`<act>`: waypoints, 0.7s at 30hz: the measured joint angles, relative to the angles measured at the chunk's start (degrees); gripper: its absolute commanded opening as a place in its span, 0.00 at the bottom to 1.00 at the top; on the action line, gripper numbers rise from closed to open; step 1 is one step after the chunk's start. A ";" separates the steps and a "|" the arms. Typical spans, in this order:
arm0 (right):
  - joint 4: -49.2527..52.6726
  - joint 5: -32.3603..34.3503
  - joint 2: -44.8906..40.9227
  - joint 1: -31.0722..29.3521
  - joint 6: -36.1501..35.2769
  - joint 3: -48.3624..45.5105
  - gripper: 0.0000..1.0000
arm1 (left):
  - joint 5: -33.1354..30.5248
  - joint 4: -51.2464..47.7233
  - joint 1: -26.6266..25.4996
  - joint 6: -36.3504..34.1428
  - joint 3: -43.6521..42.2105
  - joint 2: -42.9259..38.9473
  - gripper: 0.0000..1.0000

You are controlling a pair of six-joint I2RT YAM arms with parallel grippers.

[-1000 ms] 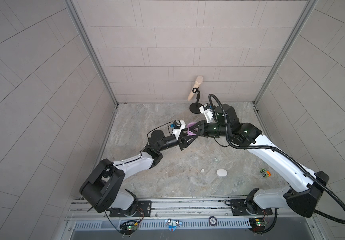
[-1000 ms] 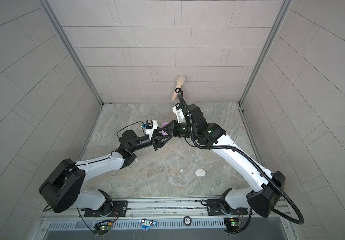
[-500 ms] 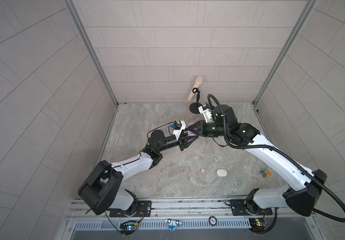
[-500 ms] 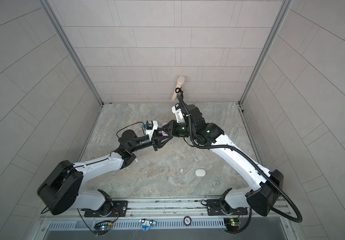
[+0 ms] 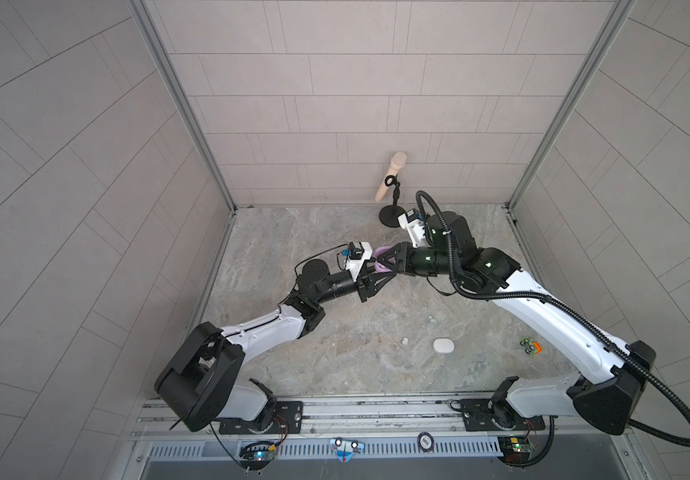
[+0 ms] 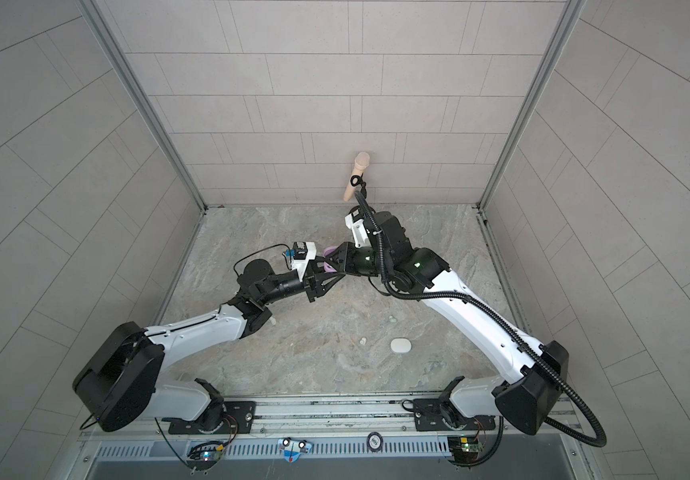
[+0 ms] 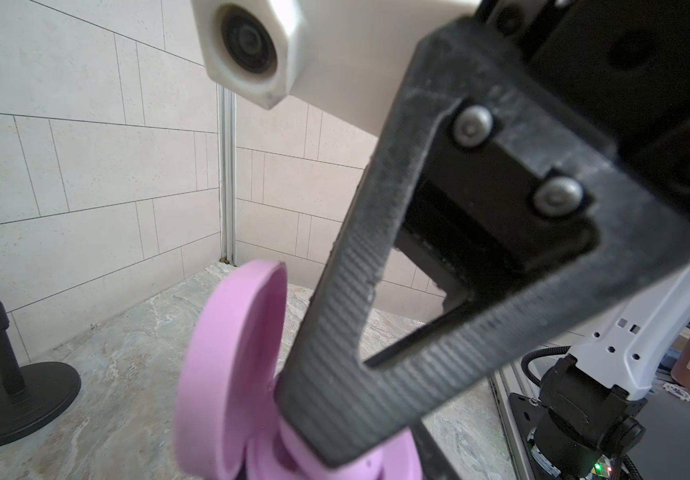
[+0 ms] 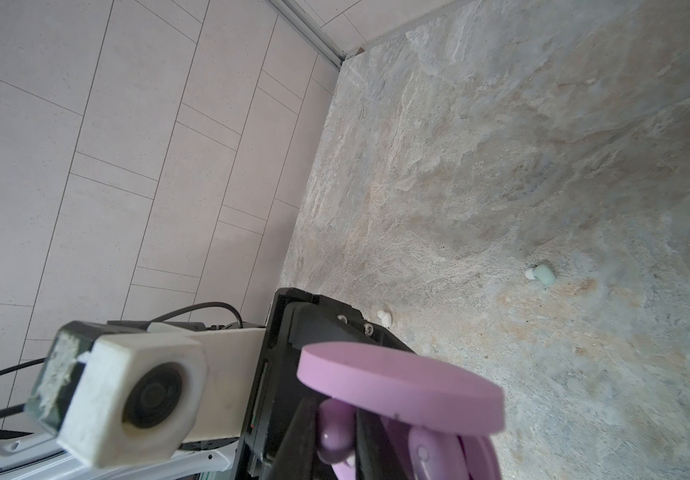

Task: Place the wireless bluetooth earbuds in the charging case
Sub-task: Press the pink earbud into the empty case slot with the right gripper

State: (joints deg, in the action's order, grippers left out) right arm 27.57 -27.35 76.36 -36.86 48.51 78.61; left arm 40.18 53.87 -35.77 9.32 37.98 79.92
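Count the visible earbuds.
4: one lilac earbud in the right gripper, another in the charging case, a mint-green earbud and a white earbud on the table. Others may be hidden.

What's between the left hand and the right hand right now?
The open lilac charging case, gripped by the left hand; the right hand pinches a lilac earbud at it. Top and wrist views show it.

Even diffuse light, soft shadows; wrist foregrounds blurred (top-view edges bowed).

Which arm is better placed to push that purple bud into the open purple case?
Right: the right claw pinches the lilac earbud at the open lilac case, which the left claw holds up.
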 measured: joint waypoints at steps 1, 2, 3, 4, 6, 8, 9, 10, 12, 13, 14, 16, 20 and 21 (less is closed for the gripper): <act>0.00 0.00 0.00 0.00 0.00 0.00 0.20 | -0.02 -0.15 0.00 -0.02 0.00 -0.04 0.22; 0.00 0.00 0.02 0.00 0.00 -0.02 0.20 | -0.04 -0.24 -0.02 -0.04 0.00 -0.07 0.21; -0.09 -0.02 0.00 0.00 0.02 -0.11 0.20 | -0.13 -0.37 0.00 -0.11 0.00 -0.11 0.21; -0.20 -0.04 0.00 0.00 0.04 -0.20 0.20 | -0.20 -0.61 0.00 -0.15 0.00 -0.24 0.21; -0.42 -0.09 0.00 0.00 0.20 -0.22 0.19 | -0.33 -0.72 0.00 -0.20 0.00 -0.37 0.22; -0.79 -0.22 -0.09 0.00 0.48 -0.44 0.19 | -0.42 -0.72 0.00 -0.22 0.00 -0.44 0.22; -1.36 -0.33 -0.26 0.00 0.76 -0.81 0.18 | -0.44 -0.70 0.00 -0.20 0.00 -0.48 0.22; -1.95 -0.44 -0.48 0.00 1.11 -1.27 0.18 | -0.48 -0.72 0.00 -0.20 0.00 -0.52 0.22; -3.30 -0.63 -0.87 0.02 1.73 -2.16 0.18 | -0.48 -0.70 0.00 -0.17 0.00 -0.52 0.21; -3.85 -0.72 -1.01 0.02 2.12 -2.54 0.18 | -0.48 -0.70 0.00 -0.17 0.00 -0.55 0.22; -4.35 -0.76 -1.09 0.02 2.51 -2.84 0.18 | -0.46 -0.66 0.00 -0.15 0.00 -0.52 0.22; -5.79 -0.90 -1.25 0.00 3.37 -3.48 0.18 | -0.44 -0.57 0.00 0.04 0.00 -0.52 0.22; -7.78 -0.94 -1.49 0.00 4.68 -4.24 0.17 | -0.39 0.15 0.00 0.52 0.00 -0.52 0.22; -8.22 -0.94 -1.60 0.00 4.92 -4.39 0.17 | -0.39 0.44 0.00 0.74 0.00 -0.52 0.22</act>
State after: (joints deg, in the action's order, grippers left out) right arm 19.35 -28.29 74.76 -36.86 53.43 74.22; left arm 39.79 54.30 -35.77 10.07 37.98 79.40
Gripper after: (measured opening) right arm 0.175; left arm 0.441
